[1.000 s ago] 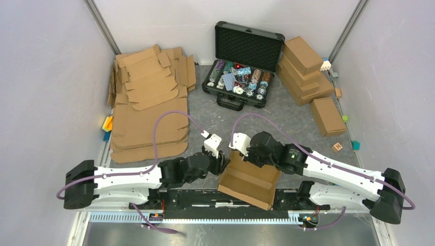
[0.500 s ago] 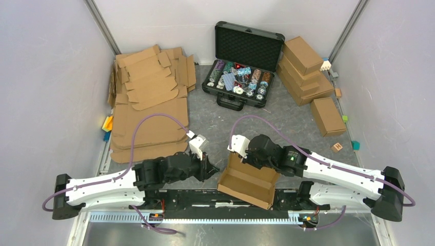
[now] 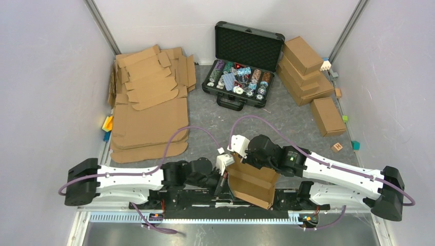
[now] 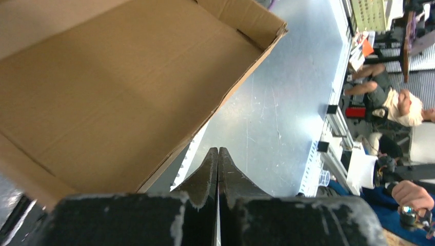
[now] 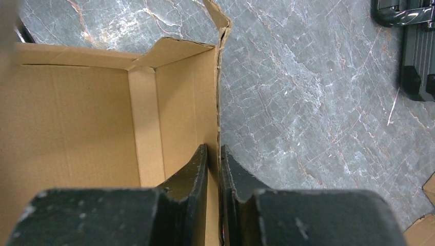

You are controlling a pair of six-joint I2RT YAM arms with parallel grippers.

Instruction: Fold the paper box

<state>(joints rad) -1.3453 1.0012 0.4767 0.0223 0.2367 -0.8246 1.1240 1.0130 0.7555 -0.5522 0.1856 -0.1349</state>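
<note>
The left tool (image 4: 218, 154) has its fingers pressed together with nothing between them. Its tips are just beside the near wall of the half-formed brown corrugated-cardboard paper box (image 3: 251, 185); whether they touch it I cannot tell. The box sits skewed on the grey worktop (image 3: 287, 123), on the near side of the open black foam-lined chip case (image 3: 243, 59), towards the arm bases, with its walls up and its top open. The right tool (image 5: 219, 154) is clamped on the thin edge of the box wall that faces the case. The cardboard looks light, stiff across its panels and weak at the creases. It will likely skid or twist under a one-sided push, so the best hold is on a wall edge close to a corner fold.
</note>
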